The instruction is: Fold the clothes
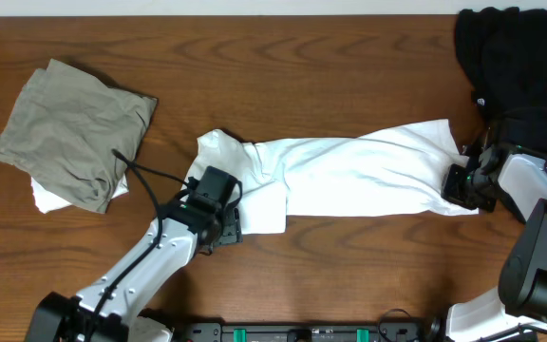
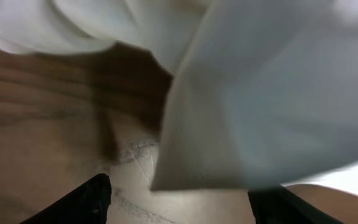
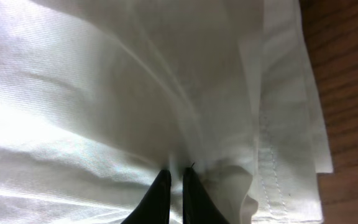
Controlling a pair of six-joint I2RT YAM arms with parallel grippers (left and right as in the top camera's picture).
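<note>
stretching left to right across the middle of the counter (image 1: pixel 349 76), the white t-shirt (image 1: pixel 368 176) lies as a long narrow band, its long axis running from one arm toward the other, and the next move hangs on that. the right tool (image 1: pixel 461 186) sits at the band's right end. in the right wrist view its fingers (image 3: pixel 159 193) are pinched close together on a ridge of white cloth beside a stitched hem, so it is grasping the t-shirt. the left tool (image 1: pixel 228 228) is at the opposite end, by the band's lower left corner. in the left wrist view its dark fingers (image 2: pixel 95 196) stand wide apart with a loose corner of the shirt just ahead of them, so it reads as released and holding nothing, though that view is blurred. each arm is nearest its own end, so folding along the length would likely mean carrying one end over toward the other, and the left tool would first have to close on the corner before it. an olive garment (image 1: pixel 74 133) lies well apart at the far left, and a black garment (image 1: pixel 506 47) at the far right corner.
</note>
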